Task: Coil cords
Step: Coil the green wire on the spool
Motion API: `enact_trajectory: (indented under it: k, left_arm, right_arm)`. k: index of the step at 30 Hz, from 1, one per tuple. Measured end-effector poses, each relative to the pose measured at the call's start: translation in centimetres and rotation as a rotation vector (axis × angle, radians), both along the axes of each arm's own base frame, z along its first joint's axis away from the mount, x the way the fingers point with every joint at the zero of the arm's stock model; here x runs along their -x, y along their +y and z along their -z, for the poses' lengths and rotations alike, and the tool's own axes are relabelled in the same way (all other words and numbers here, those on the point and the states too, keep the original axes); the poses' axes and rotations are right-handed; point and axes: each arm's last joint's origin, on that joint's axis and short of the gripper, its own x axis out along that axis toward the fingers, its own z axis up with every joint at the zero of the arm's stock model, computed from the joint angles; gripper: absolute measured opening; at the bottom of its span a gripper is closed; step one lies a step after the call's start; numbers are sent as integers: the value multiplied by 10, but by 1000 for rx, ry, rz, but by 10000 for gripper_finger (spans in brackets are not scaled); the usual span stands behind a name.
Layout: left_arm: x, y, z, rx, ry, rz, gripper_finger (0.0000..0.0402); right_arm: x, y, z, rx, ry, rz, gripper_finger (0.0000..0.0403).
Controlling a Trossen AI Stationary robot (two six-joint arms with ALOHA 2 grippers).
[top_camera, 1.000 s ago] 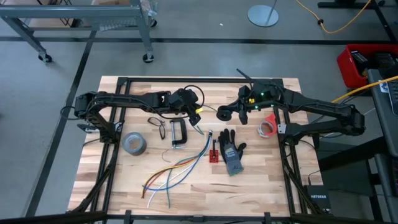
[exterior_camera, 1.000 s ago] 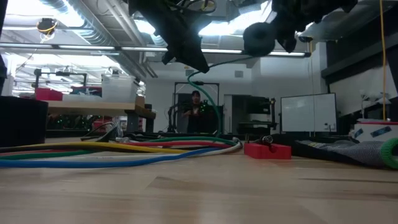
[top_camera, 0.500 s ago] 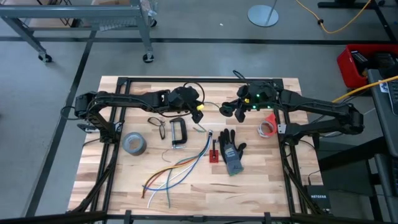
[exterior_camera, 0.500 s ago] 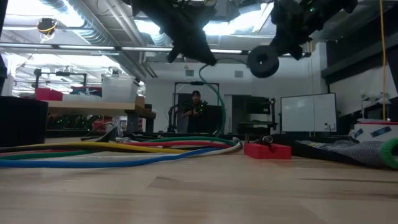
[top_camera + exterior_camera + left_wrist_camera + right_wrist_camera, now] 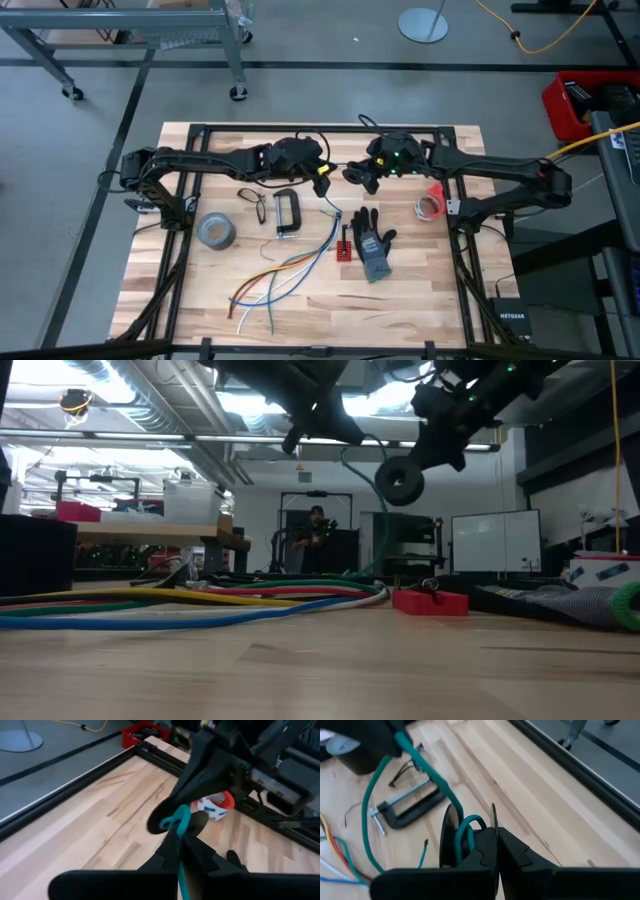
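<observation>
Where the 2 arms meet above the rear middle of the table [image 5: 420, 290], a green wire hangs in the air between the 2 grippers, well clear of the wood in the low view. The right gripper [image 5: 418, 457] is clenched on the wire, its 2 fingers [image 5: 512, 852] pressed together in its own wrist view with the wire looped between them. The green wire [image 5: 427, 772] loops at the right gripper and runs across to the left gripper [image 5: 324, 178], which is closed on that wire; in the left wrist view the wire passes between the 2 shut fingers [image 5: 200, 857] and ends in a small loop against the right gripper. Both grippers sit near each other, left on the left side and right on the right side of the high view. Below them on the table lie a black clamp [image 5: 287, 212] and a pair of glasses [image 5: 255, 205], then a dark glove [image 5: 372, 243] just beside a small red block [image 5: 344, 245]. Farther out are a grey tape roll [image 5: 216, 231] toward the left, a red and white tape roll [image 5: 431, 203] toward the right, and loose coloured wires [image 5: 285, 275] toward the front.
</observation>
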Motion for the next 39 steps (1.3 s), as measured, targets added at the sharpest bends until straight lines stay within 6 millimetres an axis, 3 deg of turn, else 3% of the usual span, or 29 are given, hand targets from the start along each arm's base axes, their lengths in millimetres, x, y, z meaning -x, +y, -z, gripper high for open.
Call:
enact_trajectory:
  k: [11, 27, 39]
  left_arm:
    - [-6, -10, -10, -5, -118, 24, 0]
    - [-9, -17, -6, -29, -100, 50, 0]
    - [-6, -17, 1, -134, 26, 104, 0]
  right_arm:
    - [-27, -9, -2, 36, -194, 24, 1]
    - [-37, -11, -36, 71, -572, 20, 1]
    - [-22, -5, -43, 36, -526, -43, 1]
